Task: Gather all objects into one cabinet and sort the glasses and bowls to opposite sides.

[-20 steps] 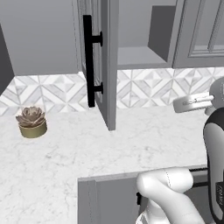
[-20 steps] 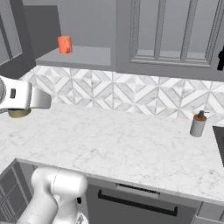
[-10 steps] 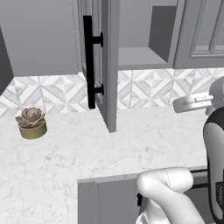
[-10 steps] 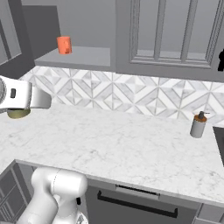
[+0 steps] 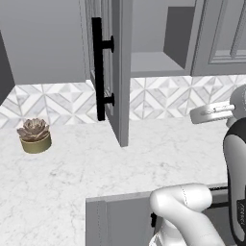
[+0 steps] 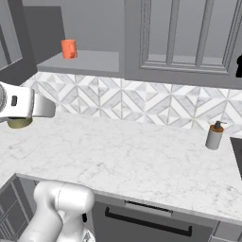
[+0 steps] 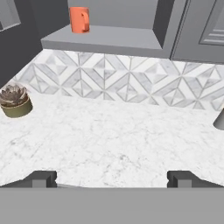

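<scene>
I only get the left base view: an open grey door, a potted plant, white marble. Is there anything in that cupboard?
Observer: Yes, an orange handled mug stands on the grey cabinet shelf, near its left end.
Operator: Anything else on the counter?
Observer: A grey soap bottle with a dark pump stands far to the right, by the tiled wall.
Operator: Is the robot's claw holding something?
Observer: No, the gripper is open, with only the white marble counter between its fingers.
</scene>
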